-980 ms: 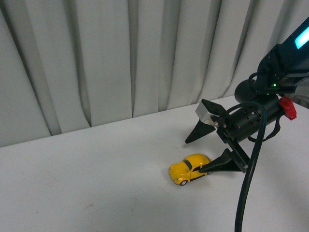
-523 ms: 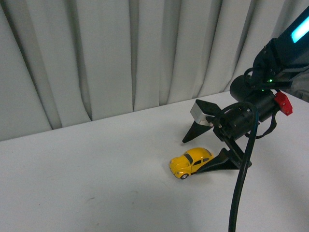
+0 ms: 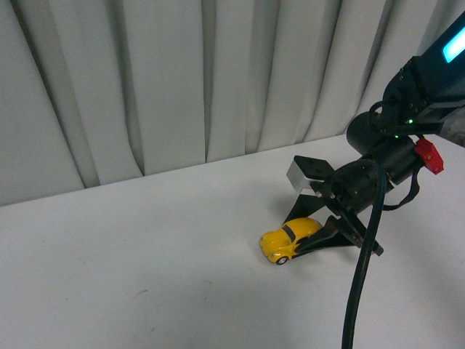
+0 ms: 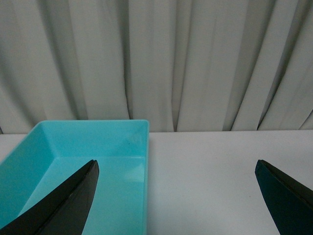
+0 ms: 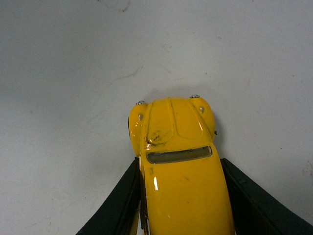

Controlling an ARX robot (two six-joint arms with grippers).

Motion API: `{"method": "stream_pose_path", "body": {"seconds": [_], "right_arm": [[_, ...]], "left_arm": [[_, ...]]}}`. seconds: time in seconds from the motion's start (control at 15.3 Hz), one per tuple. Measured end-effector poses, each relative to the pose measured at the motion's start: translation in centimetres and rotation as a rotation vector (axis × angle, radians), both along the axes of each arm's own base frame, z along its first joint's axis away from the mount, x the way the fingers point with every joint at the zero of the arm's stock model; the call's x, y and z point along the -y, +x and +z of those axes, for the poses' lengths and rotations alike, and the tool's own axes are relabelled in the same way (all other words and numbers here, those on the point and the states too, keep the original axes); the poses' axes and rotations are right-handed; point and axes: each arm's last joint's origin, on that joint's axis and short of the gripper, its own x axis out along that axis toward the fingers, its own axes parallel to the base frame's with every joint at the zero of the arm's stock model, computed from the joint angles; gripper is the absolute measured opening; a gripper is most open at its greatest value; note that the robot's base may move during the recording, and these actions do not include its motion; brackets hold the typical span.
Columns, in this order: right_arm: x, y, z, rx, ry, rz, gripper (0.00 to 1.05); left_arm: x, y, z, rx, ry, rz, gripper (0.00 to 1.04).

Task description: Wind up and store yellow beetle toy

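The yellow beetle toy (image 3: 289,238) stands on the white table at centre right, its nose toward the left. My right gripper (image 3: 296,231) is shut on it, one black finger on each side of the body. In the right wrist view the glossy yellow car (image 5: 180,166) fills the space between both black fingers (image 5: 115,205), with its hood and a dark window showing. My left gripper (image 4: 176,169) is open, with only bare table and the edge of a bin between its fingers (image 4: 68,200). The left arm does not show in the front view.
A turquoise bin (image 4: 88,142) stands on the table in the left wrist view, under one left finger. Pale grey curtains (image 3: 182,80) hang along the table's far edge. A thick black cable (image 3: 360,283) droops from the right arm.
The right gripper's fingers have closed in from a wide gap onto the yellow car. The car has shifted slightly right and away with them.
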Motion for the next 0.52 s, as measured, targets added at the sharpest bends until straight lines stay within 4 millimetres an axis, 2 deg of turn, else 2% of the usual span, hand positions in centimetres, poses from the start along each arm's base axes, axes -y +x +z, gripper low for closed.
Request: {"method": "stream_pose_path", "body": {"seconds": [0.07, 0.13, 0.52], "right_arm": [[0.0, 0.01, -0.01, 0.001, 0.0, 0.0, 0.43], [0.0, 0.02, -0.01, 0.003, -0.001, 0.0, 0.42], [0.28, 0.32, -0.04, -0.021, -0.019, -0.002, 0.42]], "left_arm": [[0.0, 0.0, 0.0, 0.0, 0.0, 0.0, 0.98], [0.0, 0.0, 0.0, 0.0, 0.0, 0.0, 0.98], [0.0, 0.0, 0.0, 0.0, 0.0, 0.0, 0.98]]}}
